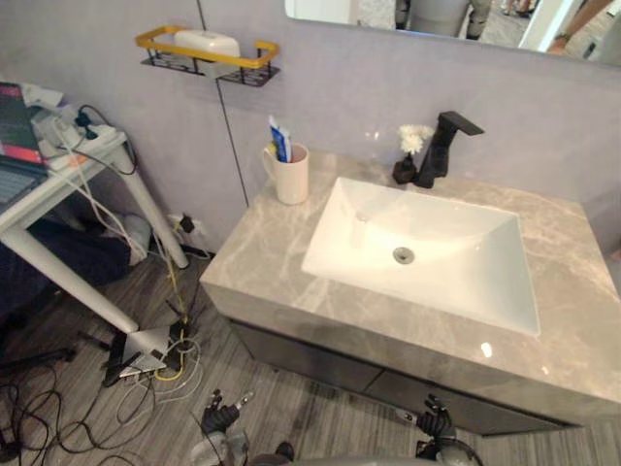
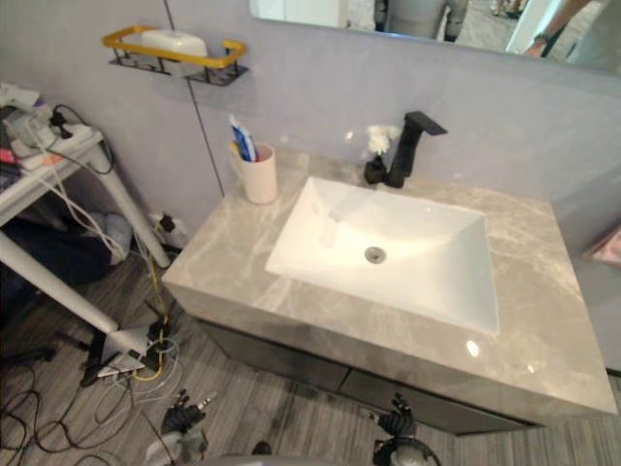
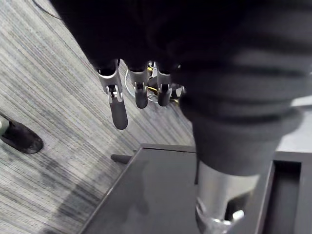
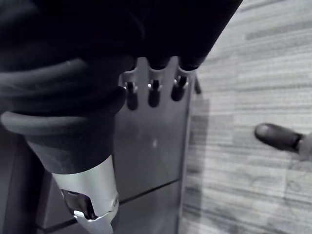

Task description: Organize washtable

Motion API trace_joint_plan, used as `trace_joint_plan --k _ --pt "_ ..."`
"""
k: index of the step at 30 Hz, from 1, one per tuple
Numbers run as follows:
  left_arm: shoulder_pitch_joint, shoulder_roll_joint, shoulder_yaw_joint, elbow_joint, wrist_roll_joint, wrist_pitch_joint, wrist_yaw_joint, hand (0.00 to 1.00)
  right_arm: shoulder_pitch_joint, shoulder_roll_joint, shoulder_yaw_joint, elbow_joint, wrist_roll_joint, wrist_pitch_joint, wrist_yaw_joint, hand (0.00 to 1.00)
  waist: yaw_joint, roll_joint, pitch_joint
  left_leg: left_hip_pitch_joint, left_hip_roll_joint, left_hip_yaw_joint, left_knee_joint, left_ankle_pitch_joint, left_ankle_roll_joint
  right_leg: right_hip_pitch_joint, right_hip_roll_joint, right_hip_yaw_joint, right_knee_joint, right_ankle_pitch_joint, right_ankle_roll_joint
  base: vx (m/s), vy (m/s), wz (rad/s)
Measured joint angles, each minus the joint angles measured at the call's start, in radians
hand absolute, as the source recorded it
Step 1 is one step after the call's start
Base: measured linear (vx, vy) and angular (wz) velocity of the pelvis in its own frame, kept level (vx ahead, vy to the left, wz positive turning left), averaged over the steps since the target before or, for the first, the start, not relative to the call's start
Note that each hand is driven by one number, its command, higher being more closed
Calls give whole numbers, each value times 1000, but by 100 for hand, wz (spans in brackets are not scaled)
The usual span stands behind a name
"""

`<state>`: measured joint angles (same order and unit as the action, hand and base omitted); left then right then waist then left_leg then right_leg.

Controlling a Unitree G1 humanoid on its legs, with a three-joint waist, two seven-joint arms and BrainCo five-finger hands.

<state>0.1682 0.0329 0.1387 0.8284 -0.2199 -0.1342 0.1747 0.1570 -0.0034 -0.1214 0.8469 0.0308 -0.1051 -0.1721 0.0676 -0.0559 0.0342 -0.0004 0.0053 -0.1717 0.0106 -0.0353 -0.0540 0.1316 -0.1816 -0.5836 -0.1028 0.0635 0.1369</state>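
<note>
The washtable has a grey marble counter (image 1: 257, 267) with a white sink (image 1: 456, 286) set in it. A black faucet (image 1: 442, 146) stands behind the sink, with a small black vase holding a white flower (image 1: 408, 155) next to it. At the counter's back left corner, a cream cup (image 1: 291, 178) holds a toothbrush and a tube (image 1: 279, 140). My left hand (image 1: 221, 417) and right hand (image 1: 437, 423) hang low in front of the cabinet. In the left wrist view the fingers (image 3: 119, 108) are relaxed and empty, as are the fingers (image 4: 153, 92) in the right wrist view.
A yellow and black wall shelf (image 1: 254, 54) carries a white soap box (image 1: 207, 44). A white desk (image 1: 58, 184) with a laptop and a power strip stands at the left, above tangled cables (image 1: 160, 364) on the floor. A dark cabinet front (image 1: 320, 361) sits under the counter.
</note>
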Motion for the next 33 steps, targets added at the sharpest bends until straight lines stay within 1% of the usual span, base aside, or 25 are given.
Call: trace_joint_plan --k 5,7,9,13,16,23,27,30,32,33 --pt "-16 12 -27 65 51 10 -1 0 -12 7 0 26 0 -2 0 0 -4 -2 6 12 1 35 -13 0 0 -15 2 39 0 2 0 11 26 -21" --pt "-25 18 -31 85 76 14 -2 0 -26 8 0 53 0 -1 0 0 -15 -3 20 15 3 40 -13 -1 0 -15 3 44 0 3 -1 19 14 -9" --pt "-30 24 -46 89 78 16 -1 0 -35 12 0 70 0 -2 0 0 -27 -4 27 17 5 45 -14 -1 0 -16 5 59 0 4 -1 8 11 -11" --pt "-32 31 -59 120 87 17 -1 0 -42 16 2 81 0 -1 0 0 -28 0 38 48 13 94 -35 -2 1 -30 8 104 0 8 -3 1 22 -33" --pt "-33 31 -59 121 93 18 -1 0 -45 16 4 81 0 -1 1 0 -30 2 44 47 13 108 -39 -3 2 -40 8 127 0 13 -3 6 22 -28" --pt "-34 34 -64 127 97 17 -1 0 -55 15 22 119 -2 0 4 0 -35 -5 54 51 11 139 -39 -10 10 -52 5 155 0 19 -2 7 20 -12" --pt "-35 39 -68 127 97 15 -2 0 -71 13 57 121 -12 4 25 0 -31 -5 57 48 11 164 -35 -18 12 -72 5 191 3 26 -3 -4 13 -25" --pt "-36 42 -70 127 97 14 -5 0 -80 12 87 121 -35 6 41 0 -31 -6 59 32 7 175 -1 -40 18 -85 1 202 4 27 -3 -6 11 -12" --pt "-41 41 -71 124 101 14 -19 0 -88 6 93 121 -41 8 44 0 -31 -2 67 -6 3 158 54 -67 22 -103 -10 193 46 5 2 -9 27 24" --pt "-50 40 -93 124 105 15 -20 0 -95 -3 92 120 -41 14 45 0 -41 6 80 -47 -3 128 92 -74 25 -142 -25 203 138 -44 -4 -13 63 82"
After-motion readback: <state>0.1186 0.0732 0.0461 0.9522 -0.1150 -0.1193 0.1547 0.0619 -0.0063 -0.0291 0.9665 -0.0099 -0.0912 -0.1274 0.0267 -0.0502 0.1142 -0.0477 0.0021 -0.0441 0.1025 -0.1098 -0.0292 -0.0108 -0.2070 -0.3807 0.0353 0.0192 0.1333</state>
